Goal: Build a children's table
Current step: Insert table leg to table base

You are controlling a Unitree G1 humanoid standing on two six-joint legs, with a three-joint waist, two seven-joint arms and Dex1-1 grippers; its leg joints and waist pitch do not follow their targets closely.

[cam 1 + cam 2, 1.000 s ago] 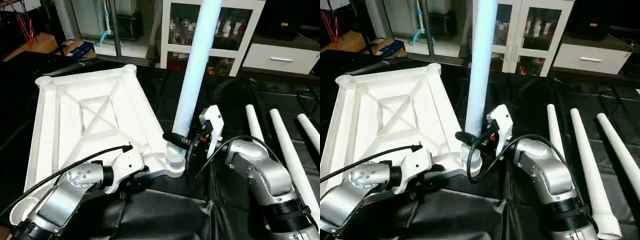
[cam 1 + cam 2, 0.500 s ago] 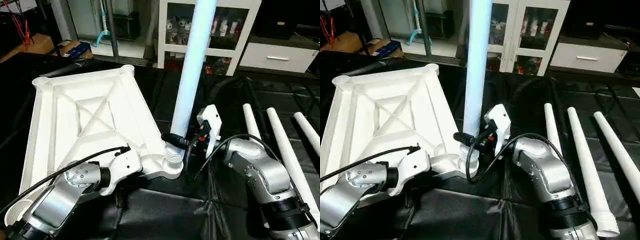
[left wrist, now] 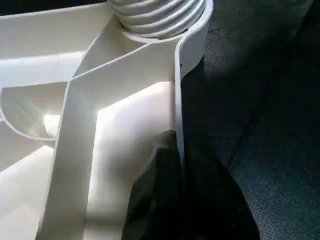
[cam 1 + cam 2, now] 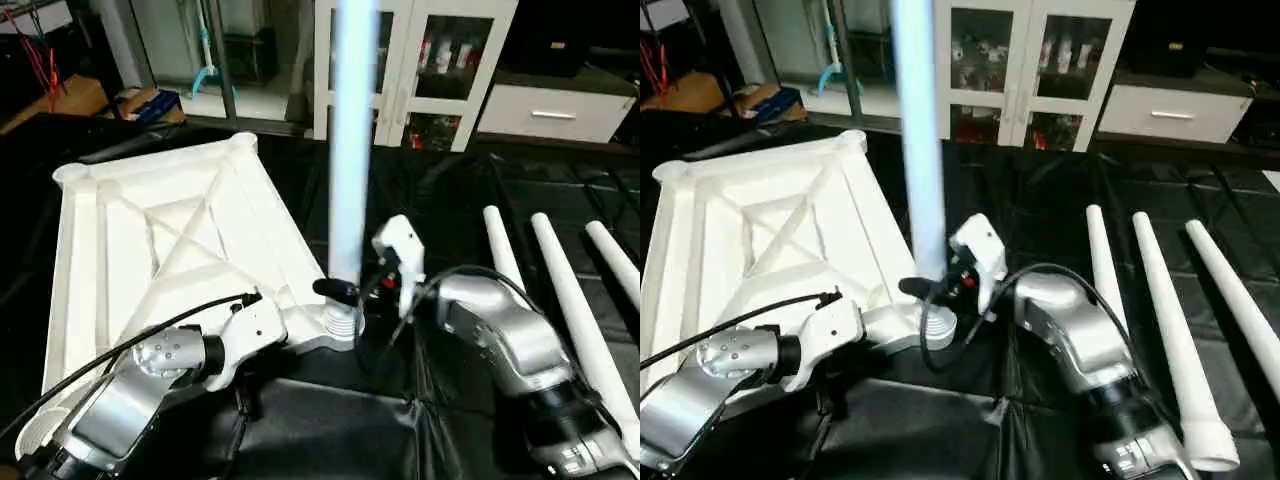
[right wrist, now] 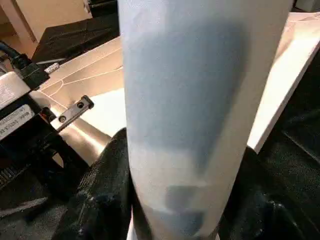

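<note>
Upright leg blocks the near corner socket; tabletop centre open.

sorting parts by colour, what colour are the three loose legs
White, all three legs, lying on black cloth; clearest in the right eye view.

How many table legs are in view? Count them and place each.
4: one upright leg stands in the tabletop's near corner socket; three loose legs lie side by side on the black cloth.
</note>
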